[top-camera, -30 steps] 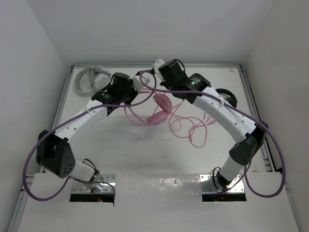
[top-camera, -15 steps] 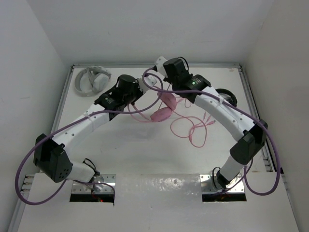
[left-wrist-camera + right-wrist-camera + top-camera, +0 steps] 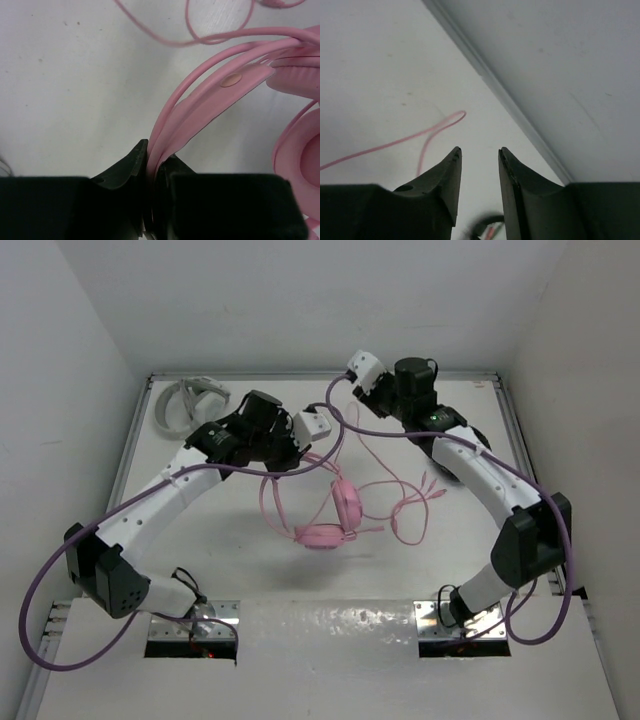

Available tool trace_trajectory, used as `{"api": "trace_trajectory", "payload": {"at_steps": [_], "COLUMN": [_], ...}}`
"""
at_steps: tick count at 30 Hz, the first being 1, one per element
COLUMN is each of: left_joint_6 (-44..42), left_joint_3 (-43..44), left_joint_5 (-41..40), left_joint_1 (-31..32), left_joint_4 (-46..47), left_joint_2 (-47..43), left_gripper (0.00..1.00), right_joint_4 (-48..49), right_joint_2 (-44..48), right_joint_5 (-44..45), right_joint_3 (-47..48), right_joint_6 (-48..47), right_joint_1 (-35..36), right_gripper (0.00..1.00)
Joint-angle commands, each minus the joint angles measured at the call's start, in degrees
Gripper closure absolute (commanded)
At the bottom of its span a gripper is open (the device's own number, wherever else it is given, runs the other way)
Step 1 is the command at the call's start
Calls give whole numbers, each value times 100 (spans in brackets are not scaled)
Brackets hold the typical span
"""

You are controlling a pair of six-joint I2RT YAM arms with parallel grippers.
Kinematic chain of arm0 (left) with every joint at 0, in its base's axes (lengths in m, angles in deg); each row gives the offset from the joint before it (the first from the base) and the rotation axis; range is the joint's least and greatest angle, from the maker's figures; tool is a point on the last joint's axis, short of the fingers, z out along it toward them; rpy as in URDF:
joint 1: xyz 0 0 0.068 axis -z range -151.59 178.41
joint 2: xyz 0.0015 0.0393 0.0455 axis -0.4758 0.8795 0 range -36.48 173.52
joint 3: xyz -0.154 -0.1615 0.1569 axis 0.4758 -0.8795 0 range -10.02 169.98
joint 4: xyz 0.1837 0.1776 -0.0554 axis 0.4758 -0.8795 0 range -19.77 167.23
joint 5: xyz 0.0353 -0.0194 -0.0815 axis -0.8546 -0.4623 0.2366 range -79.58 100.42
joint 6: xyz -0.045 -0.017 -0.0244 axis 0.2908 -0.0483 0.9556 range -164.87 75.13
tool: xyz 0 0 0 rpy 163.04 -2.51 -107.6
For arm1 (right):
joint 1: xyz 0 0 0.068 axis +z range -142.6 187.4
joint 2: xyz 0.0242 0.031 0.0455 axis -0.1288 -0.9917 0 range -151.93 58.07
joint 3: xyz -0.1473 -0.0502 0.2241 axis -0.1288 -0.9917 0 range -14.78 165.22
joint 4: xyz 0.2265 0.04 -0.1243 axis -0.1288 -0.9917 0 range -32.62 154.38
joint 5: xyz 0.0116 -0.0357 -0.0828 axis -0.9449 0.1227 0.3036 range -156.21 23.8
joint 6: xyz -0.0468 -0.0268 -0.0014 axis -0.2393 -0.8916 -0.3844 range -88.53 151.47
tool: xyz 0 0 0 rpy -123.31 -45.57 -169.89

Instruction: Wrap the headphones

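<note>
The headphones (image 3: 347, 506) have shifted nearer. Left gripper (image 3: 152, 156) jaws clamp the headband (image 3: 200, 102); right gripper (image 3: 480, 152) jaws stand narrowly apart, empty.

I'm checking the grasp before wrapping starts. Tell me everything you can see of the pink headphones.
The headphones are pink all over and look like smooth plastic. Two round padded earcups are joined by a thin headband. The left tool is shut on the headband. The earcups hang above the table, near its middle. The thin cable trails in loose loops to the right, unwrapped.
</note>
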Motion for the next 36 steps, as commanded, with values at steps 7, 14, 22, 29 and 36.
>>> {"api": "trace_trajectory", "payload": {"at_steps": [7,14,22,29,36], "left_joint_6": [1477,2296,2956,3369,3545], "left_joint_3": [1717,3863,5578,6458,6405], "left_joint_5": [1576,1762,1428,927,962], "left_joint_1": [-367,-1580,-1607,-1607,-1616], "left_joint_4": [-370,-539,-486,-354,-240], "left_joint_2": [-61,528,1038,1346,1478], "left_gripper": [100,100,100,100,100], "right_joint_4": [1176,2213,2408,3869,4857], "right_joint_2": [76,366,-29,199,-370], "right_joint_5": [-2095,-1936,-2542,-3369,-1895], "right_joint_3": [-1808,-2705,-2996,-4249,-4332], "right_joint_6": [1342,2546,1934,1651,1358], "right_joint_1": [42,-783,-1180,-1066,-29], "right_gripper": [42,4,1,1,1]}}
